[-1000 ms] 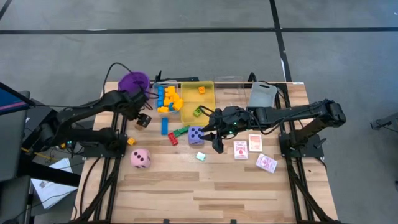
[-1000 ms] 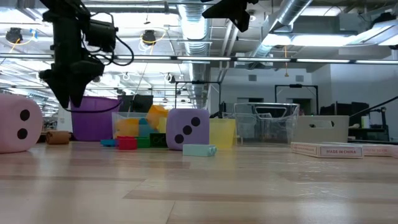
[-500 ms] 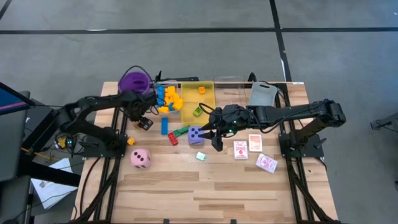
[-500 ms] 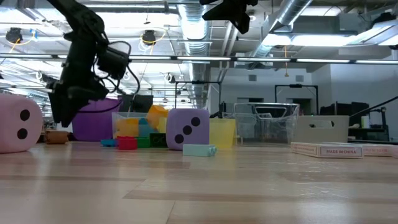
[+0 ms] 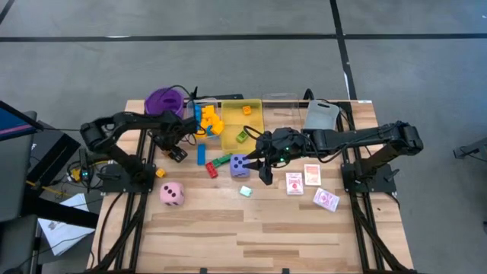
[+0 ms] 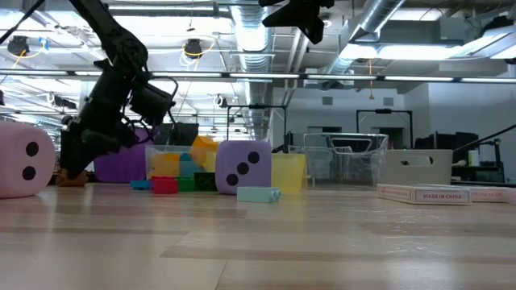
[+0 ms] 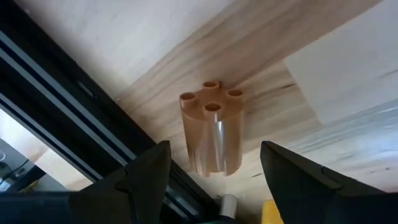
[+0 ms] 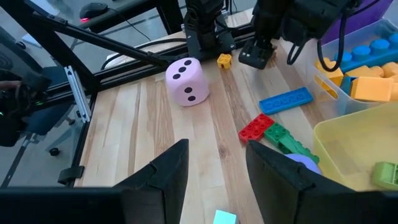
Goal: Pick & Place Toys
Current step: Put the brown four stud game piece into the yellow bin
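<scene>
A tan-orange studded block [image 7: 211, 127] stands on the wood near the table's left edge, also visible in the low view [image 6: 74, 177]. My left gripper [image 5: 176, 153] is low over it, open, with one finger on either side and a gap to each [image 7: 214, 155]. My right gripper [image 5: 263, 172] hangs high above the table's middle, open and with nothing between its fingers [image 8: 216, 180], beside the purple die [image 5: 239, 165]. The pink die [image 5: 172, 193], a blue block [image 5: 201, 154], red and green blocks [image 5: 217, 163], a teal block [image 5: 245, 191] and three cards [image 5: 294, 183] lie on the table.
At the far edge stand a purple cup [image 5: 163, 99], a clear tray holding yellow and blue blocks [image 5: 204, 122], a yellow tray [image 5: 247, 125] with a few blocks, another clear tray [image 5: 281, 103] and a grey tray [image 5: 322, 116]. A small yellow block [image 5: 160, 173] lies by the left frame. Bare wood fills the near half.
My left gripper has sunk toward the table and tipped from near straight down to a slant, coming down around the tan-orange block near the left edge. Its finger gap looks the same. The block and the other toys have stayed where they were.
</scene>
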`<state>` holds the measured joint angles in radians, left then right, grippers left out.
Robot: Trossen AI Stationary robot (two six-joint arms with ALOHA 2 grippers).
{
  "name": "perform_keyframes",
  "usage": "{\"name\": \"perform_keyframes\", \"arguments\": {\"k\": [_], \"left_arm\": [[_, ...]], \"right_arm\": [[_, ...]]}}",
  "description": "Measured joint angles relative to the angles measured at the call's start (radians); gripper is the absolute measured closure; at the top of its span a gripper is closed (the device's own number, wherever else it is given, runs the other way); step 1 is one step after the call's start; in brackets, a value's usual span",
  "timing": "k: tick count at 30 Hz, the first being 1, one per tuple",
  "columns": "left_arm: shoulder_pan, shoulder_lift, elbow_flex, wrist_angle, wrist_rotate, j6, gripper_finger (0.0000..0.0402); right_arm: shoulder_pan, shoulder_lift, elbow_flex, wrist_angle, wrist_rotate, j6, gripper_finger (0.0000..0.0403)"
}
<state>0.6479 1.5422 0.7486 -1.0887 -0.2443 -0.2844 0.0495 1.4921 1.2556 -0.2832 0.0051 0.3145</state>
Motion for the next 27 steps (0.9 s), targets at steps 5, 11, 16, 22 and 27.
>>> {"name": "perform_keyframes", "arguments": {"k": [5,11,16,22,27], "left_arm": [[0.0,0.032,-0.001,0.004,0.0,0.0,0.016],[0.0,0.038,-0.001,0.035,0.006,-0.004,0.016],[0.0,0.037,-0.001,0.036,0.011,-0.004,0.0161],[0.0,0.037,-0.001,0.041,0.031,-0.004,0.0197],[0.0,0.037,-0.001,0.07,0.061,-0.005,0.0247]], "right_arm": [[0.001,0.0,0.0,0.0,0.0,0.0,0.0249],[0.001,0.0,0.0,0.0,-0.001,0.0,0.0249],[0.001,0.0,0.0,0.0,-0.001,0.0,0.0249],[0.001,0.0,0.0,0.0,-0.001,0.0,0.0249],[0.001,0.0,0.0,0.0,-0.001,0.0,0.0249]]}}
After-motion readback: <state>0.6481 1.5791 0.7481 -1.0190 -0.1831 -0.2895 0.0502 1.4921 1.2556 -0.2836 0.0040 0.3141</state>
